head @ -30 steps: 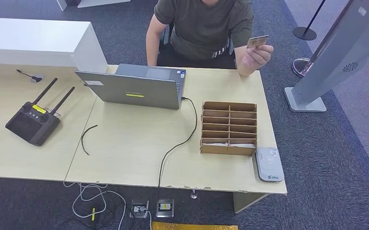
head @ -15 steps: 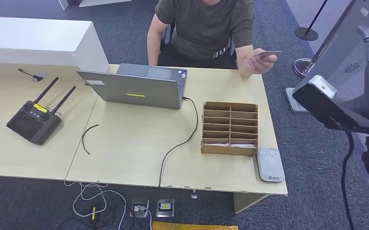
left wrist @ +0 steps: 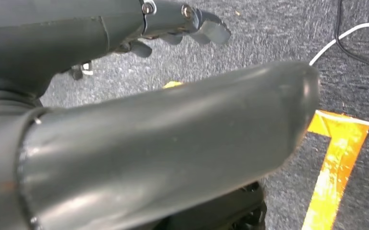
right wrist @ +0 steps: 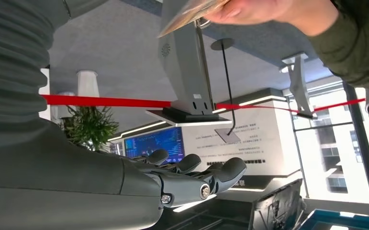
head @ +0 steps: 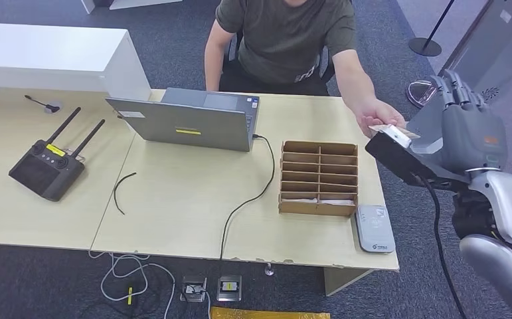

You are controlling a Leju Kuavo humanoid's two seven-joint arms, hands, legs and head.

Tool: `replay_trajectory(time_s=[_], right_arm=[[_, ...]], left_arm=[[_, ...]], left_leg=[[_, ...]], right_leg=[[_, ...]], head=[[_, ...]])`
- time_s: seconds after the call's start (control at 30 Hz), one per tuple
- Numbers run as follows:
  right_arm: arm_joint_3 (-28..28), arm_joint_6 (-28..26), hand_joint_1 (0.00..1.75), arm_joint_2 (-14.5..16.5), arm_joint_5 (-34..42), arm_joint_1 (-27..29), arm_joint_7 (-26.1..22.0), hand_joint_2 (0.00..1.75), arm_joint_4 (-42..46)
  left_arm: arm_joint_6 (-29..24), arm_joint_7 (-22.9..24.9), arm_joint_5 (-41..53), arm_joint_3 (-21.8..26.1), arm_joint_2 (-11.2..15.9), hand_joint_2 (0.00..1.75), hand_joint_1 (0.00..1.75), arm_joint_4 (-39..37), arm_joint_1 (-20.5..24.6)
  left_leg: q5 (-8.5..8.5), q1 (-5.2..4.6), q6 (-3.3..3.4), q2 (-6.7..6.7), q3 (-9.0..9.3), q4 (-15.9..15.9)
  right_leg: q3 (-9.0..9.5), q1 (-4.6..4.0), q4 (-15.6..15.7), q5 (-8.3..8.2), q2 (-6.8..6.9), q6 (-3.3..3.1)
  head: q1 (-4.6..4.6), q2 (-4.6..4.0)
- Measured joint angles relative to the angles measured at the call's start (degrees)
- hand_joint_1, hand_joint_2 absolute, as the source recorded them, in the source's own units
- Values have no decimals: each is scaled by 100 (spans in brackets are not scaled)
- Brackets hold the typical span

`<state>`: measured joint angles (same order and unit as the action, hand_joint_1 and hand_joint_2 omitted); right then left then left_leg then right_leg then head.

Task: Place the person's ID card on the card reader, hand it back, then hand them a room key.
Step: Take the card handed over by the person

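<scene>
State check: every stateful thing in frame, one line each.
ID card: held out in the person's hand, not yet in the robot's.
Right hand: raised by the card, fingers apart, holding nothing.
Left hand: holding nothing.
Laptop: lid open, cable plugged in.
Card reader: bare.
Cardboard organizer: upright; contents unclear.

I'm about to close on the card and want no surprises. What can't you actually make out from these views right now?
- ID card: head view, mostly hidden by the right robot hand and its wrist camera; print unreadable. Right wrist view: one corner, cut off by the edge.
- Contact between card and right robot hand: cannot tell.
- Room keys: sorting box slots too small to read.
- Left robot hand: left wrist view, forearm cover hides much of it.
</scene>
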<state>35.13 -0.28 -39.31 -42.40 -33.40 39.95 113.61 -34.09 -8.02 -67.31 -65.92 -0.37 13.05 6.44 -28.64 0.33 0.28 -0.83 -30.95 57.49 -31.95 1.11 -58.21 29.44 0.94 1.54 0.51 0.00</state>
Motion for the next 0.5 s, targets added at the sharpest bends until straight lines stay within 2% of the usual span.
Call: replay_trajectory(time_s=[0.3, 0.43, 0.5], right_arm=[[48, 63, 0, 1, -80, 287, 8, 175, -118], [69, 68, 173, 1, -81, 324, 9, 175, -158], [74, 54, 175, 1, -80, 341, 9, 175, -176]], left_arm=[[64, 71, 137, -159, 31, 0, 0, 0, 31], [64, 89, 149, -232, 48, 0, 0, 0, 39], [66, 99, 163, -252, 50, 0, 0, 0, 44]], left_leg=[[0, 0, 0, 5, 2, 0], [0, 0, 0, 5, 3, 0], [0, 0, 0, 5, 3, 0]], right_leg=[[-1, 0, 0, 0, -5, 0], [0, 0, 0, 0, -5, 0], [0, 0, 0, 0, -5, 0]], head=[[1, 0], [0, 0], [1, 0]])
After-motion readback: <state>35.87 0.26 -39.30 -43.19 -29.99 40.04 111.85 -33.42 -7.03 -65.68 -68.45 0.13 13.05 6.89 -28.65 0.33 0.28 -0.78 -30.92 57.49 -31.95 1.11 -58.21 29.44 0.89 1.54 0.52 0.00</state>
